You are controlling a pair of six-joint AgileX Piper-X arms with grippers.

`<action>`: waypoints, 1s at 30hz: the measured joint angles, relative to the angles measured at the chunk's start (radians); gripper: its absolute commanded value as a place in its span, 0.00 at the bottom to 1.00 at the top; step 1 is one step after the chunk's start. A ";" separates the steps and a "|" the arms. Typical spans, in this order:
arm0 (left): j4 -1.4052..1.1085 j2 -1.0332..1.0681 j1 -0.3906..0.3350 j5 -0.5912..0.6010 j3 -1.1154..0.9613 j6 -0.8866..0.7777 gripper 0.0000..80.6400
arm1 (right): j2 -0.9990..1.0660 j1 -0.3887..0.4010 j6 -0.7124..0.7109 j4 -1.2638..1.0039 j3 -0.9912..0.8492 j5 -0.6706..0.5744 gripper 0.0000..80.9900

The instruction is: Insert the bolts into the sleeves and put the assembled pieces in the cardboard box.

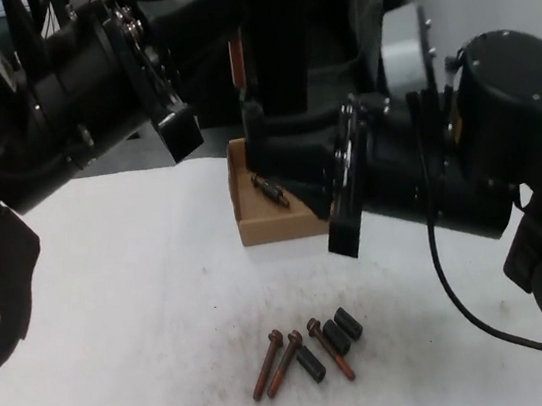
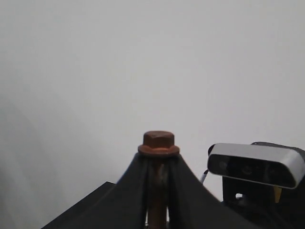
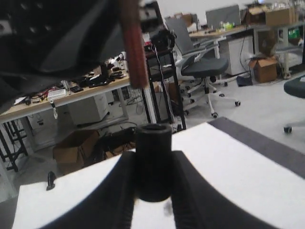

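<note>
My left gripper (image 2: 158,160) is shut on a rusty bolt (image 2: 158,143), whose hex head sticks out past the fingertips. My right gripper (image 3: 152,160) is shut on a black sleeve (image 3: 152,162), held upright with its bore open. The bolt's shaft (image 3: 133,45) hangs just above the sleeve, its tip a little off to one side of the bore. In the high view the bolt (image 1: 237,61) and sleeve (image 1: 255,122) meet above the cardboard box (image 1: 273,229). One assembled piece (image 1: 269,191) lies inside the box.
Three loose bolts (image 1: 284,363) and three loose sleeves (image 1: 336,336) lie in a cluster on the white bench cover (image 1: 115,316), near the front. A black cable (image 1: 467,307) hangs from the right arm. Bare bench lies left of the box.
</note>
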 measured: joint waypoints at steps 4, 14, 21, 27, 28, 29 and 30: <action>-0.005 0.000 0.000 0.000 0.000 -0.004 0.00 | 0.000 0.000 -0.004 -0.041 0.000 0.000 0.01; -0.007 0.000 0.000 0.000 0.000 -0.021 0.00 | 0.000 0.039 -0.006 -0.049 0.000 0.000 0.01; -0.007 0.000 0.000 0.000 0.000 -0.027 0.00 | 0.000 0.060 -0.006 -0.048 0.000 0.037 0.01; -0.017 0.000 0.000 0.000 0.000 -0.027 0.00 | 0.000 0.060 -0.006 -0.039 0.000 0.052 0.01; -0.023 0.000 0.000 0.000 0.000 -0.027 0.00 | 0.000 0.060 -0.006 -0.029 0.000 0.057 0.01; -0.032 0.000 0.000 0.000 0.000 -0.027 0.00 | 0.000 0.060 -0.006 -0.021 0.000 0.060 0.01; -0.039 0.000 0.000 0.000 0.000 -0.027 0.00 | 0.000 0.060 -0.006 -0.012 0.000 0.063 0.01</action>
